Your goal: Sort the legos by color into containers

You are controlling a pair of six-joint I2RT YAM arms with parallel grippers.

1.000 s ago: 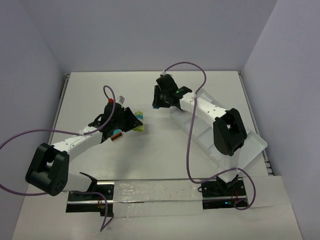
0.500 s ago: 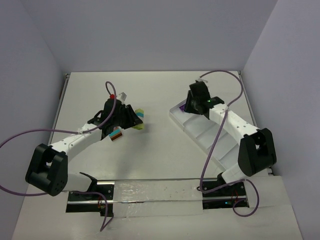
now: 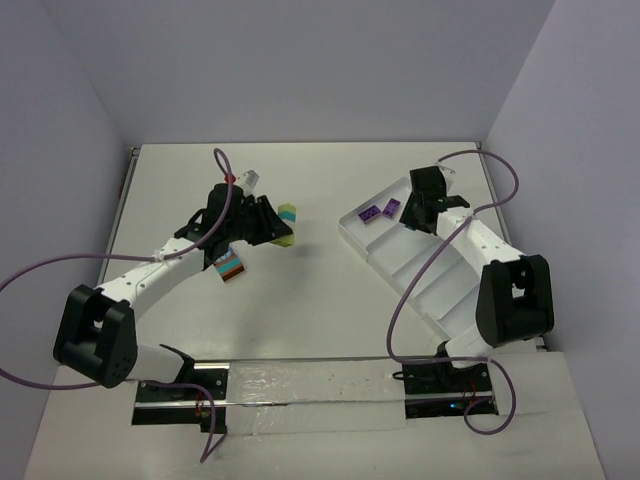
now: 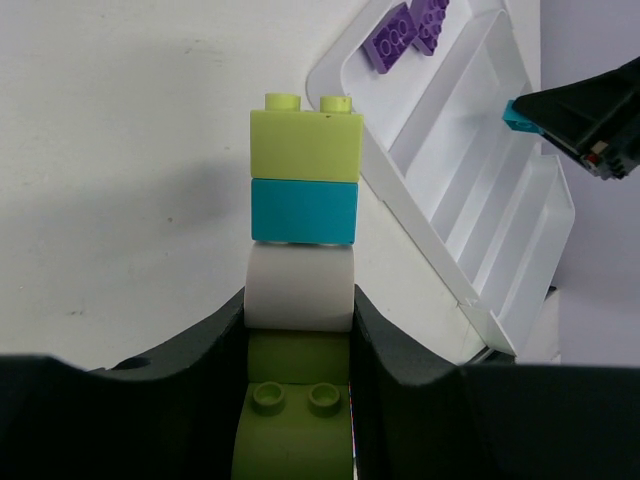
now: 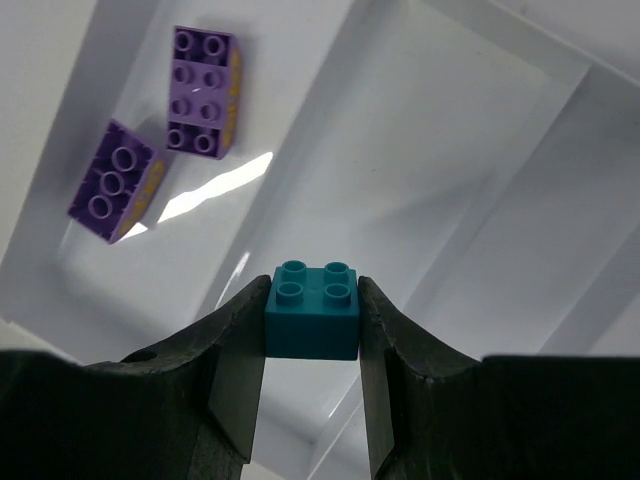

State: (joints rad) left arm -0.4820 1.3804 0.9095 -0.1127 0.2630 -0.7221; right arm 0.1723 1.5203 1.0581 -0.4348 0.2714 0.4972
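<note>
My left gripper (image 3: 270, 228) is shut on the bottom of a lego stack (image 3: 288, 222). In the left wrist view (image 4: 300, 330) the stack reads lime green (image 4: 305, 145), teal (image 4: 303, 210), cream (image 4: 300, 285), then lime green (image 4: 298, 400) between the jaws. My right gripper (image 3: 412, 214) is shut on a single teal brick (image 5: 312, 310), held above the white tray (image 3: 420, 272) near its far end. Two purple bricks (image 5: 205, 92) (image 5: 118, 182) lie in the end compartment. The teal brick hangs by the divider, over the neighbouring compartment (image 5: 450, 120).
Another multicoloured clump (image 3: 231, 268), orange-brown and teal, lies on the table under my left arm. The tray runs diagonally from centre right toward the near right edge (image 3: 500, 300). Purple cables loop over both arms.
My right gripper has carried the teal brick from the table's middle rightward to over the tray's far end. My left gripper has shifted slightly farther and right with its stack.
</note>
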